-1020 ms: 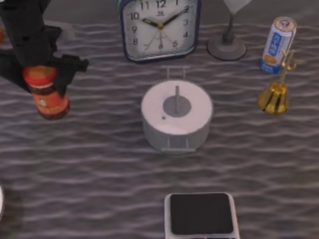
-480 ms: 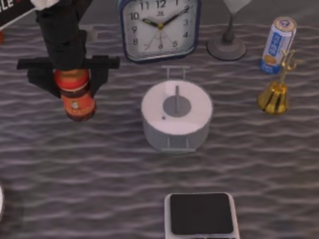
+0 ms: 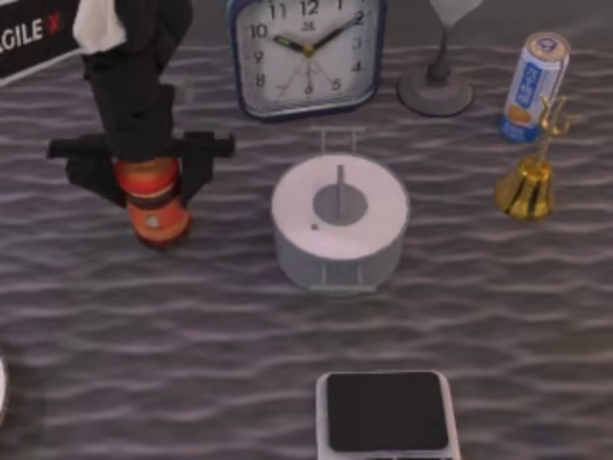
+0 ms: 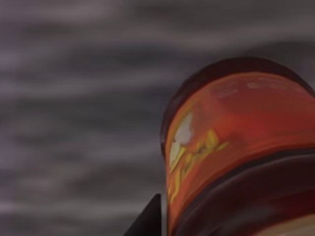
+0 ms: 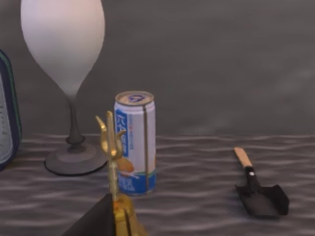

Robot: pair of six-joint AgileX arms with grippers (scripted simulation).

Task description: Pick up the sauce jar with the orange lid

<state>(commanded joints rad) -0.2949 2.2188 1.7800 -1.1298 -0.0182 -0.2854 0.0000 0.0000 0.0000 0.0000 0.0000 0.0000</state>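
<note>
My left gripper (image 3: pixel 142 163) is shut on the sauce jar (image 3: pixel 159 217) at the table's left, left of the white round pot. The jar hangs below the gripper, orange-red with a dark band and a round mark. Its orange lid (image 3: pixel 146 176) sits between the black fingers and is partly hidden by them. The lower right of the left wrist view is filled by the jar's body (image 4: pixel 236 137), with one black fingertip (image 4: pixel 150 221) against its side. My right arm is outside the top view. One dark finger (image 5: pixel 98 221) of its gripper shows in the right wrist view, with nothing held.
A blue alarm clock (image 3: pixel 306 53) stands at the back centre. A white round lidded pot sits mid-table. At the right are a glass's foot (image 3: pixel 436 91), a blue-and-white can (image 3: pixel 534 86) and a gold bell (image 3: pixel 525 187). A black-screened device (image 3: pixel 388 412) lies at the front. A small trowel (image 5: pixel 258 189) lies beyond.
My left gripper has carried the jar rightward from the table's left edge toward the white pot, then nearly stopped. The right wrist's surroundings have no earlier frame.
</note>
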